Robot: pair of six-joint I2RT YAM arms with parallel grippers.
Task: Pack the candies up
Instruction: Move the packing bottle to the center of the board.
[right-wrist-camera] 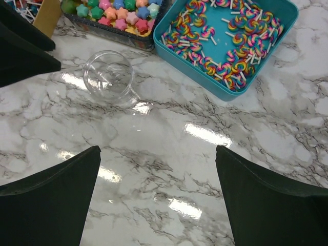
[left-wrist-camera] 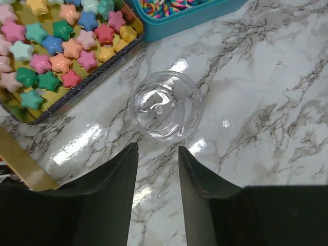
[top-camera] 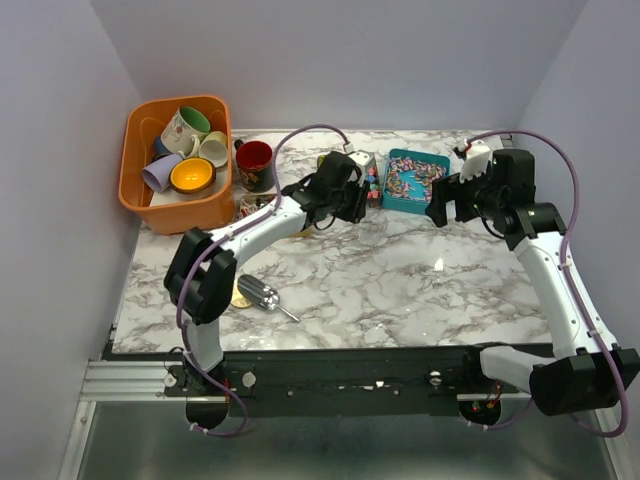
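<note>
You have two lots of candies, both at the far middle of the table. From your left gripper [left-wrist-camera: 158, 148], pastel star candies [left-wrist-camera: 56, 51] fill one dark-rimmed tin [left-wrist-camera: 102, 70] at 10 o'clock, and from your right gripper [right-wrist-camera: 157, 154], swirl lollipops [right-wrist-camera: 225, 41] fill one teal tray [right-wrist-camera: 205, 84] at 1 o'clock. The lollipops lie flat, their sticks pointing every way with no shared axis. One clear jar [left-wrist-camera: 166, 105] stands upright at 12 o'clock just past your left fingertips, whose jaws are moderately parted and hold nothing, while your right jaws are spread wide and hold nothing.
</note>
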